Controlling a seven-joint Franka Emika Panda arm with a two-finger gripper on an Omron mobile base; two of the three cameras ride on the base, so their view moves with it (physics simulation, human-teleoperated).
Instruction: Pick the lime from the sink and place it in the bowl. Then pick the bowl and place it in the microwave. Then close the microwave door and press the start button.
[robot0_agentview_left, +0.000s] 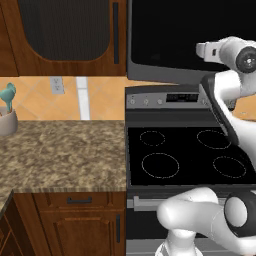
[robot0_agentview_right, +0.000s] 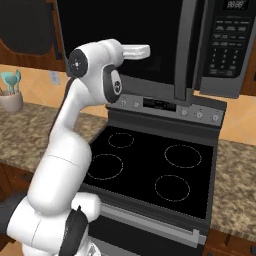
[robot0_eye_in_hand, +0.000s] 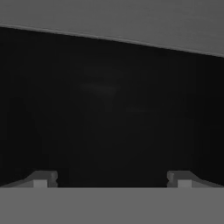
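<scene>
- The utensil crock (robot0_agentview_left: 7, 121) stood at the counter's (robot0_agentview_left: 60, 150) far left, well clear of any swing.
- The gripper (robot0_eye_in_hand: 111, 179) was spread wide and empty, facing the microwave door (robot0_eye_in_hand: 109, 113) closely; its fingertips (robot0_eye_in_hand: 41, 179) could scrape the glass.
- The microwave (robot0_agentview_right: 150, 45) hung above the stove (robot0_agentview_right: 150, 170); a glancing push might leave the door unlatched.
- The keypad (robot0_agentview_right: 227, 45) sat far right; 1 wrong button was likely.

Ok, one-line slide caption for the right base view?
White arm raised over the black stove, its gripper open, hand reaching toward the microwave and its glossy door.
</scene>
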